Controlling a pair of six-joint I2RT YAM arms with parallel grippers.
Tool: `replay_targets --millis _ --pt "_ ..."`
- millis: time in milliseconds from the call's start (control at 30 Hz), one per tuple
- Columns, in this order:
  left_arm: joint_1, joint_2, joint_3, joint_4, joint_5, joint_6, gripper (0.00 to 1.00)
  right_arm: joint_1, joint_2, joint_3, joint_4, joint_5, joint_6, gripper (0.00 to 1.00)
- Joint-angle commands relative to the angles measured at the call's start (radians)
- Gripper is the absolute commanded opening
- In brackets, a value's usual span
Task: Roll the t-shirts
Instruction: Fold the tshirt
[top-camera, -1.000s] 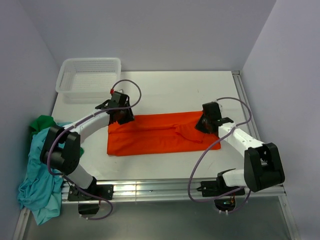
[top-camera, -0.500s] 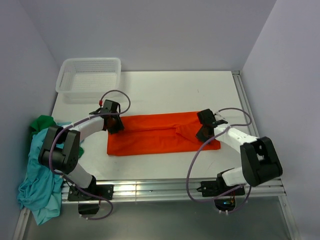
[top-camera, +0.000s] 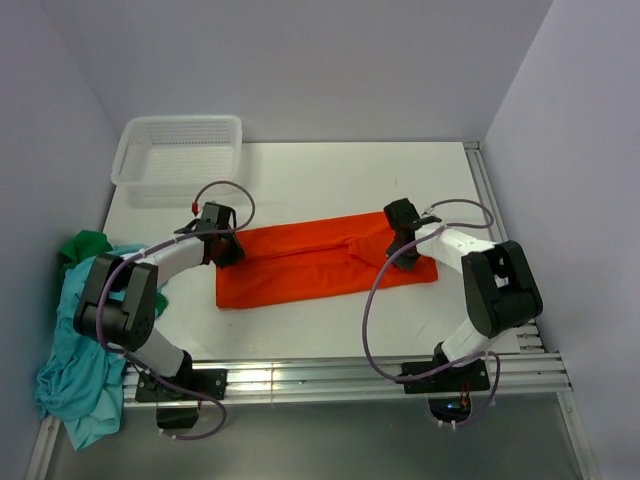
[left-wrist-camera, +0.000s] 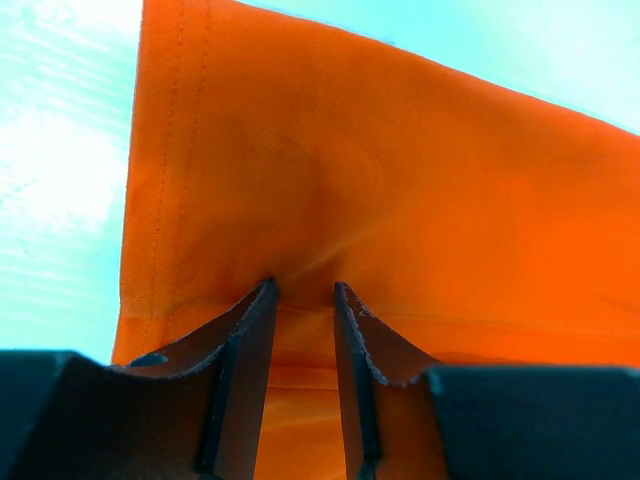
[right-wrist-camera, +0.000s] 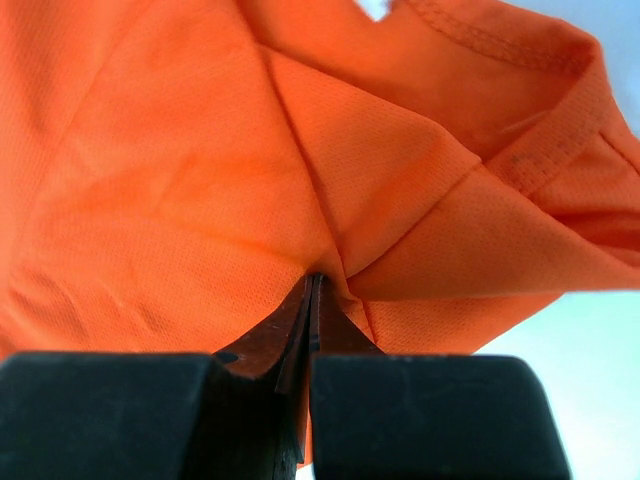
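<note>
Top external view first: the white table (top-camera: 330, 180) has the orange t-shirt (top-camera: 310, 265) laid out across its middle as a long flat band. We'd guess it's folded narrow so it can be rolled end to end, and no roll is started. A teal t-shirt (top-camera: 75, 370) and a dark green t-shirt (top-camera: 85, 245) hang bunched off the table's left edge, probably waiting their turn. The mesh basket (top-camera: 128, 150) sits at the far left corner, well apart from the work. Each arm has one end of the band. The right gripper (right-wrist-camera: 312, 278) is clamped tight on a fold at the right end, cloth creasing out from its tips. The left gripper (left-wrist-camera: 303, 290) has its jaws a little apart over the hem, cloth lying nearly flat between them — whether it has a real hold, we can't tell.
</note>
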Motion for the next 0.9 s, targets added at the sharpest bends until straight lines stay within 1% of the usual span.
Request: replay_targets --millis 0,100,233,433,533,567,633,667,700,767,867 --pt "0.006 -0.006 -0.088 -0.002 0.034 -0.037 0.36 -0.044 0.066 0.051 -0.037 0.028 -0.028 0.0" --pt "0.003 -0.038 -0.131 0.007 0.051 -0.059 0.36 -0.076 0.103 0.101 -0.023 0.016 -0.068 0.0" --pt "-0.003 -0.083 -0.176 0.007 0.062 -0.079 0.36 -0.119 0.178 0.208 -0.02 -0.008 -0.119 0.0" --pt "-0.071 -0.139 -0.237 -0.007 0.048 -0.135 0.36 -0.144 0.29 0.366 -0.044 -0.016 -0.159 0.0" --pt "-0.141 -0.178 -0.265 -0.019 0.027 -0.193 0.37 -0.151 0.33 0.41 -0.044 -0.024 -0.168 0.0" --pt "-0.187 -0.187 -0.281 -0.021 0.023 -0.212 0.37 -0.151 0.341 0.422 -0.044 -0.025 -0.168 0.0" --pt "-0.235 -0.202 -0.294 -0.022 0.023 -0.269 0.37 -0.151 0.355 0.457 -0.041 -0.028 -0.177 0.0" --pt "-0.287 -0.213 -0.297 -0.033 0.019 -0.289 0.37 -0.151 0.375 0.474 -0.046 -0.028 -0.179 0.0" --pt "-0.311 -0.218 -0.297 -0.044 0.004 -0.309 0.37 -0.151 0.387 0.491 -0.05 -0.027 -0.189 0.0" --pt "-0.383 -0.233 -0.304 -0.056 -0.007 -0.361 0.37 -0.151 0.421 0.548 -0.073 -0.024 -0.211 0.0" --pt "-0.451 -0.274 -0.347 -0.064 -0.016 -0.43 0.37 -0.153 0.47 0.626 -0.112 -0.027 -0.24 0.0"
